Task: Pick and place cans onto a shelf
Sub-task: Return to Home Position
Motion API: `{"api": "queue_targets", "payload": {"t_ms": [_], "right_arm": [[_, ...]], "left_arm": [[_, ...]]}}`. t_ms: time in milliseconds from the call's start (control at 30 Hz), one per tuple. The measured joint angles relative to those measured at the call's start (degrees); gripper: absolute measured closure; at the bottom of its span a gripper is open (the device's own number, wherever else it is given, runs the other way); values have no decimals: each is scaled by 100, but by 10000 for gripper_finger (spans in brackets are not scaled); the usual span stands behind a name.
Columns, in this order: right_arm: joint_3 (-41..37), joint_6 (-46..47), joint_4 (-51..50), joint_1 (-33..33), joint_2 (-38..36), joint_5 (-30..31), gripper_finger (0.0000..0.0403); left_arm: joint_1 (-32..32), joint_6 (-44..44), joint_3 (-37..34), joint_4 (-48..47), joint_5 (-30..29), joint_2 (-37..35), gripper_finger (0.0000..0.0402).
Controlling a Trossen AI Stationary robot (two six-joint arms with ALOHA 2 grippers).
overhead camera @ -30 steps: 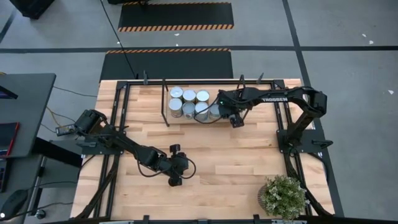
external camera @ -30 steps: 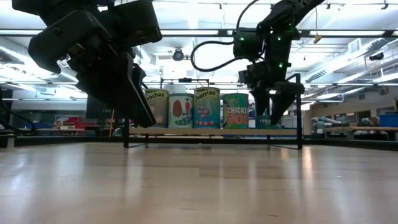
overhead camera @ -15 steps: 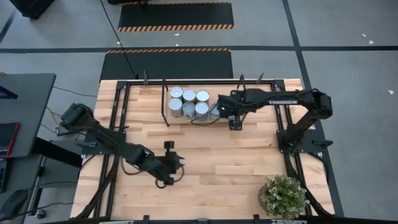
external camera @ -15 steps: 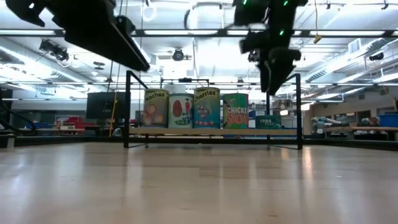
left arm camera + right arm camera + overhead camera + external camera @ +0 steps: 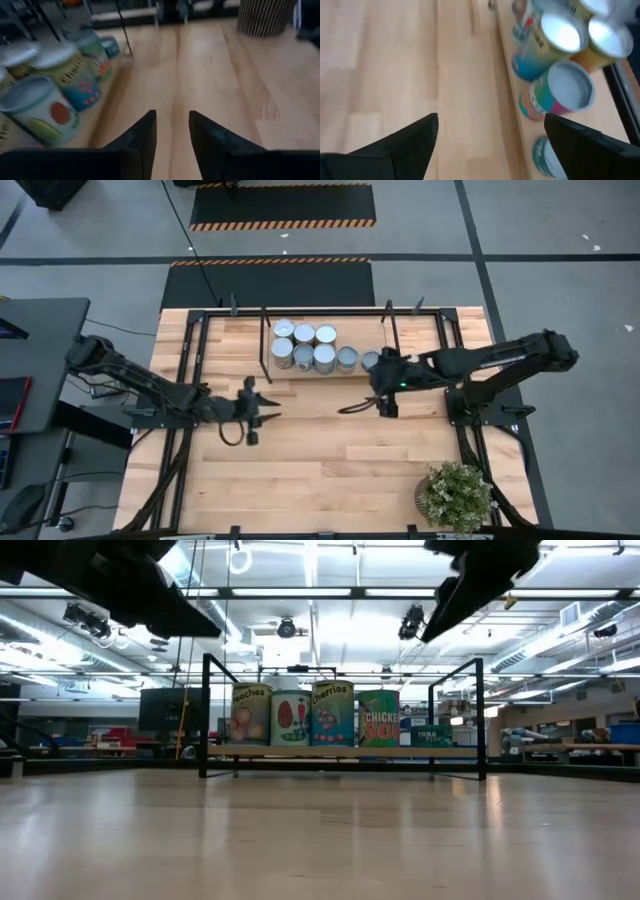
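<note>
We see the left tool [image 5: 172, 116] hovering over the counter [image 5: 330, 470] at centre-left, fingers narrowly parted. The right tool [image 5: 491, 116], at centre-right, gapes wide. Beyond them, at upper centre, eight silver-topped, bright-labelled cans [image 5: 312, 715] stand upright on the shelf [image 5: 340, 752].

Upright and closely grouped, the cans [image 5: 324, 356] stand in two rows on the shelf [image 5: 340, 752], a low light-wood board framed by thin black rods at the far side of the desk. Seen level, the front row runs from a peaches tin [image 5: 251, 714] through a white tin picturing red fruit [image 5: 291, 718], a blue cherries tin [image 5: 332, 713] and a green chicken soup tin [image 5: 379, 718] to a squat teal tuna tin [image 5: 433, 736].
</note>
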Motion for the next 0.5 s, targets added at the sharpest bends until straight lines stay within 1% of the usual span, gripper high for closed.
{"api": "queue_targets", "payload": {"t_ms": [133,300,400,500], "right_arm": [[-545,12,719,148,-704,0,31],[-1288,29,1510,92,-1529,-9,31],[-1713,61,1915,16,-1987,-141,31],[-2133,86,2226,-56,-2432,-153,31]], "left_arm": [[177,187,-305,299,134,-721,281],[376,283,-644,503,133,-1483,281],[471,263,-1048,992,79,-1921,281],[538,87,-1644,1834,31,-2256,281]]}}
